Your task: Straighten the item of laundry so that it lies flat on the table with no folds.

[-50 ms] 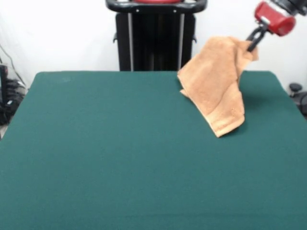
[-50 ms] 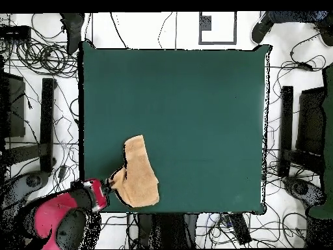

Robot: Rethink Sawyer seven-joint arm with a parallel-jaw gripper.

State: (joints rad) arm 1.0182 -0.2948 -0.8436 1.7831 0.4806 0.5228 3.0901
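Your gripper (image 1: pixel 253 44) is pinching one corner of the towel (image 1: pixel 217 86), fingers closed on the cloth and lifting it off the table (image 1: pixel 120 158). You're seeing the towel hanging folded near the table's far right corner, its lower end touching the felt.

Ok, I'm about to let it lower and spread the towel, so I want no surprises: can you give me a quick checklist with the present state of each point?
1. Hand has hold of the towel: ok, shut on its top corner.
2. Towel partly lifted, lower end on the table: ok.
3. Towel free of folds: not ok, it hangs bunched and doubled.
4. Room to spread it: ok toward the table's middle; not ok toward the far edge, which the towel almost reaches in the overhead view.
5. Care label side facing up: cannot tell.
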